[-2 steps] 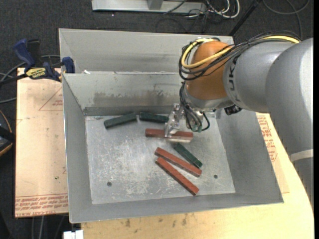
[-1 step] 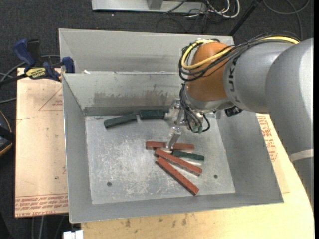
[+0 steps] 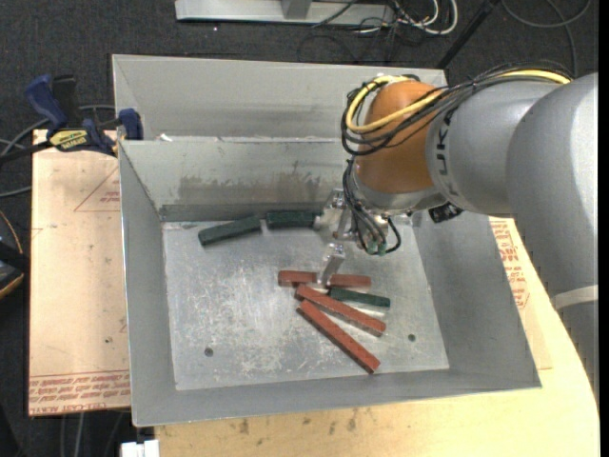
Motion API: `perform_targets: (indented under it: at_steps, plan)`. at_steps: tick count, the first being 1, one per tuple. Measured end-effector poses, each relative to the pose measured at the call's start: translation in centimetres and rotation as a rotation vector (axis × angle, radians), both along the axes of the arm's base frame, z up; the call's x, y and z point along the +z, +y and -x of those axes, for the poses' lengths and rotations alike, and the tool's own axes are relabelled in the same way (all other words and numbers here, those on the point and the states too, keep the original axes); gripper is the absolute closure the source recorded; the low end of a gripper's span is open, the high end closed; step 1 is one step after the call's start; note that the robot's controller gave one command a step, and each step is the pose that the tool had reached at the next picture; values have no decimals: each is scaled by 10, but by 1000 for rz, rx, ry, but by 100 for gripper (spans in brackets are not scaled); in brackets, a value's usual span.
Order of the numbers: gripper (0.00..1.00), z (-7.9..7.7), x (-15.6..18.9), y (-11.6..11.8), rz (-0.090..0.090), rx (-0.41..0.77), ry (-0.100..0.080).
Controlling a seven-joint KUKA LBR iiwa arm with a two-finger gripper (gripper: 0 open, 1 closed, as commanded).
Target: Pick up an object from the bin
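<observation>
Grey metal bin (image 3: 238, 331), centre-right of frame: my tool (image 3: 330, 272) hangs over the flat red-brown stick (image 3: 295, 278) topping a small fan of red-brown and green sticks (image 3: 347, 316). Tool apart or together: can't tell. Two dark green bars (image 3: 228, 231) lie upper left by the back wall.
</observation>
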State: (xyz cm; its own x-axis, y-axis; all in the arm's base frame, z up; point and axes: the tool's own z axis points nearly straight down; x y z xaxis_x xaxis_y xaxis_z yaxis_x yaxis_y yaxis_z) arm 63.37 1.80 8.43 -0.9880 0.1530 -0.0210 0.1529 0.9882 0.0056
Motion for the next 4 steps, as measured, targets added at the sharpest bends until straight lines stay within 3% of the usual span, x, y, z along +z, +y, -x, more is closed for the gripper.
perform_targets:
  at_steps: [1, 2, 3, 4]
  plan:
    - [100, 75, -1, 36, -2, -116, 5]
    - [100, 74, 0, 36, -2, -116, 5]
    - [100, 76, 30, 31, 0, -121, 23]
    - [0, 65, 45, 28, 0, -124, 21]
